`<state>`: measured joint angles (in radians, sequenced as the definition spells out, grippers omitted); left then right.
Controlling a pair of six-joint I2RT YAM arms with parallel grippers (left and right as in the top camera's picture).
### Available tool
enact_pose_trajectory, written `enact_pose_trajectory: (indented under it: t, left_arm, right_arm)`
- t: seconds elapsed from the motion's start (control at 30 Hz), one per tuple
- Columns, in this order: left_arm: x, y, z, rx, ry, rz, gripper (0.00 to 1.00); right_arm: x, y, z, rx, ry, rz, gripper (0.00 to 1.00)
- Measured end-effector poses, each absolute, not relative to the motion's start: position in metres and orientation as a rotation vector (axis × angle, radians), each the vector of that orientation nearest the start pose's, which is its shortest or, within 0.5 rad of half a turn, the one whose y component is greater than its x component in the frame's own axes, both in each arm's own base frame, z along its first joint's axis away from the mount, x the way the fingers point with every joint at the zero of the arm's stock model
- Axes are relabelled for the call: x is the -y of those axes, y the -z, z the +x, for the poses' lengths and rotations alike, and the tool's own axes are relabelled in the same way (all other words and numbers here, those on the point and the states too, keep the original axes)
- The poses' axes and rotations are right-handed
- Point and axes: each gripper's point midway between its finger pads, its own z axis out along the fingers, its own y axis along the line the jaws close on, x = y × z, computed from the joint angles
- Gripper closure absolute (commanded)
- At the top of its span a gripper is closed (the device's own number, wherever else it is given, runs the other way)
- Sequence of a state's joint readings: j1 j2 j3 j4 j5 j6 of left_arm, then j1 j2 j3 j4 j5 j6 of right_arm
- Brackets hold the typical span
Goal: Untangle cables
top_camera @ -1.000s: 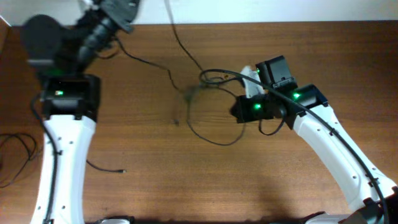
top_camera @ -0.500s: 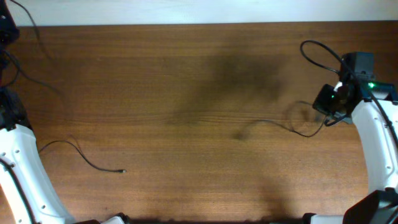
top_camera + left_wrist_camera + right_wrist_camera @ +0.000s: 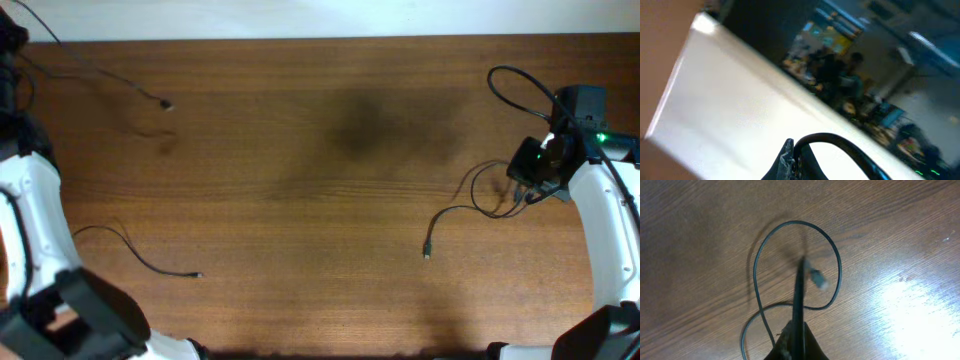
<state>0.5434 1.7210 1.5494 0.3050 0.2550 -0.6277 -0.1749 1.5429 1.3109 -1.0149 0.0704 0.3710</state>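
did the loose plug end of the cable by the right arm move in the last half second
Yes. The plug end shifted toward the near edge of the table and rightward, judged against the lower-left cable's plug, which stayed put.

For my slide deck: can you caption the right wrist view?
Right fingers grip a looped thin black cable, plug end blurred, over a wooden table.
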Motion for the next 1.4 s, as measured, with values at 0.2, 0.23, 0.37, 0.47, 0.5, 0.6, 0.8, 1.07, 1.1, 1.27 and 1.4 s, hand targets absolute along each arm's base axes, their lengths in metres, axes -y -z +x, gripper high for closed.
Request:
enact_pose_trajectory:
  t: [0.2, 0.23, 0.37, 0.47, 0.5, 0.6, 0.8, 1.07, 1.1, 1.27, 1.4]
  left_arm:
    - [-0.295, -0.295, 0.536, -1.474, 0.139, -0.795, 1.0]
    - [-0.3, -0.277, 0.538, -1.522, 0.105, -0.809, 1.0]
    - [-0.324, -0.282, 0.535, -1.579, -0.117, -0.787, 1.0]
    - [-0.34, -0.339, 0.529, -1.507, -0.242, -0.742, 1.0]
    - [-0.348, -0.369, 0.524, -1.451, -0.282, -0.724, 1.0]
    - [-0.361, -0.428, 0.508, -1.332, -0.34, -0.697, 1.0]
    - [-0.359, -0.444, 0.504, -1.324, -0.354, -0.693, 1.0]
    - [-0.363, -0.255, 0.535, -1.719, -0.173, -1.033, 1.0]
    - [-0.361, -0.225, 0.532, -1.78, -0.154, -1.1, 1.0]
    - [-0.346, -0.127, 0.51, -1.992, -0.114, -1.327, 0.94]
    - [-0.33, -0.085, 0.485, -2.128, -0.11, -1.453, 0.52]
  right_arm:
    - [0.067, -0.146, 0.337, -2.708, 0.014, 0.768, 0.96]
    - [0.066, -0.146, 0.337, -2.709, 0.007, 0.767, 0.96]
    - [0.062, -0.146, 0.338, -2.712, -0.022, 0.763, 0.96]
    - [0.061, -0.146, 0.338, -2.713, -0.037, 0.762, 0.96]
    - [0.059, -0.146, 0.338, -2.715, -0.047, 0.759, 0.96]
    - [0.057, -0.146, 0.338, -2.716, -0.065, 0.758, 0.96]
    - [0.053, -0.146, 0.339, -2.719, -0.098, 0.753, 0.96]
    - [0.052, -0.146, 0.339, -2.723, -0.111, 0.752, 0.96]
    - [0.052, -0.146, 0.338, -2.724, -0.11, 0.753, 0.96]
    - [0.052, -0.146, 0.338, -2.724, -0.11, 0.753, 0.96]
    - [0.052, -0.146, 0.338, -2.724, -0.111, 0.752, 0.96]
